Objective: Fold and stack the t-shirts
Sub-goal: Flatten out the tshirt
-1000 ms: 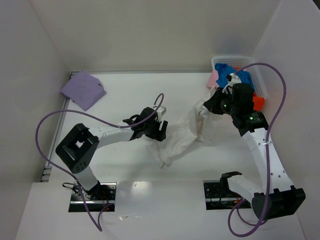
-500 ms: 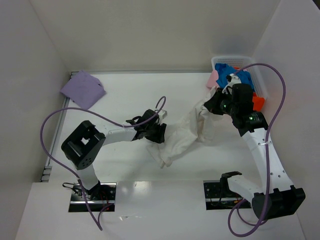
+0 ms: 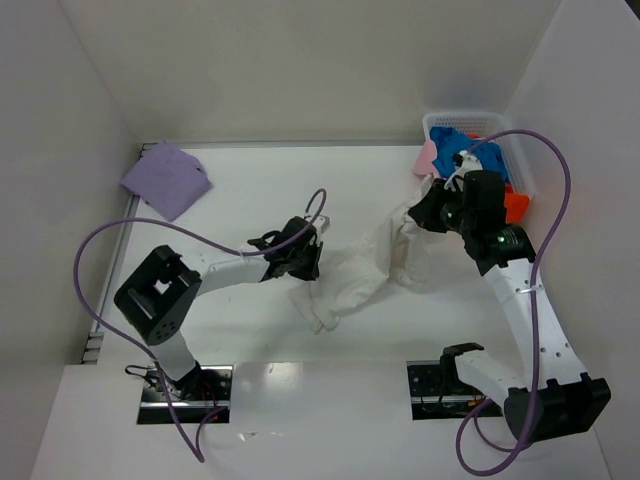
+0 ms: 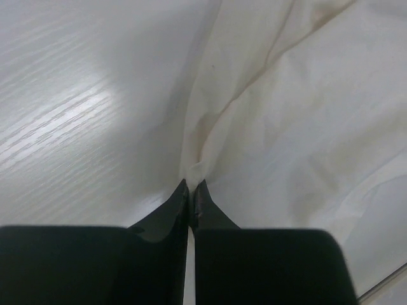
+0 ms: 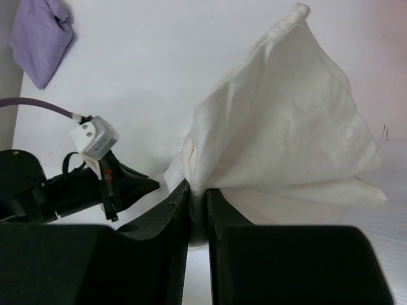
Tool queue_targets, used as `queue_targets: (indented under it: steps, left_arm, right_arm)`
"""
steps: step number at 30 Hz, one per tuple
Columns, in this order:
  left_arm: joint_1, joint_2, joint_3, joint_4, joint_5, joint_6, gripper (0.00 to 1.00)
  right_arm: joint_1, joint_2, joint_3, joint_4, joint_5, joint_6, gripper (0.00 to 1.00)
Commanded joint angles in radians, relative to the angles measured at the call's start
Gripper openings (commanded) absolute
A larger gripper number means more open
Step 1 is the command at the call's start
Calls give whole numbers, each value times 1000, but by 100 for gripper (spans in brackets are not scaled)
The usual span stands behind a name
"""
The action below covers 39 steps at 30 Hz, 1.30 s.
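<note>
**Limp shirt pinched at two ends**

My left fingers are pressed together on a fold of the off-white shirt, which stretches across the middle of the worktop. The right fingers pinch its other end, raised. I judge the cloth light and limp; it is best held at the hems.

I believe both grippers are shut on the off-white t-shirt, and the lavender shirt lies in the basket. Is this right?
Not quite. The lavender shirt lies on the table, at its far left corner, not in the basket; the top external view shows it. The left gripper and right gripper are indeed shut on the off-white t-shirt.
</note>
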<state>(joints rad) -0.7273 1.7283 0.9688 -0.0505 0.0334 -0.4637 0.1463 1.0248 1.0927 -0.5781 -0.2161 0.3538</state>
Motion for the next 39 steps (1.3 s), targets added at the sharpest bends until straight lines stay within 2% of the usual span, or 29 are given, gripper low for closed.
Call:
queue_targets:
  steps: [1, 3, 7, 13, 17, 25, 29, 33, 37, 39]
  left_arm:
    - [2, -129, 27, -37, -101, -23, 1]
    - [2, -177, 50, -89, -151, -23, 0]
    - [12, -384, 129, -173, -228, -13, 0]
    - [137, -634, 313, -288, -256, 45, 5]
    - [183, -664, 453, -388, -361, 99, 0]
    - [203, -725, 539, -420, -515, 70, 0]
    - [203, -760, 539, -453, -563, 27, 0]
    - [203, -771, 501, -476, -576, -38, 1]
    - [203, -780, 438, -465, -486, -59, 2]
    - [203, -780, 415, -454, -460, -59, 2]
  right_arm:
    - [4, -38, 7, 55, 24, -3, 18]
    - [4, -38, 16, 55, 37, 20, 18]
    - [4, -38, 70, 67, 55, 40, 18]
    - [4, 21, 193, 86, 79, 63, 17]
    - [4, 47, 277, 115, 90, 85, 17]
    - [-5, 101, 464, 124, 129, 94, 17]
    - [-5, 110, 473, 133, 129, 94, 17]
    - [-5, 86, 394, 170, 71, 105, 17]
    - [-5, 57, 271, 214, -2, 117, 17]
    - [-5, 46, 195, 224, -74, 91, 23]
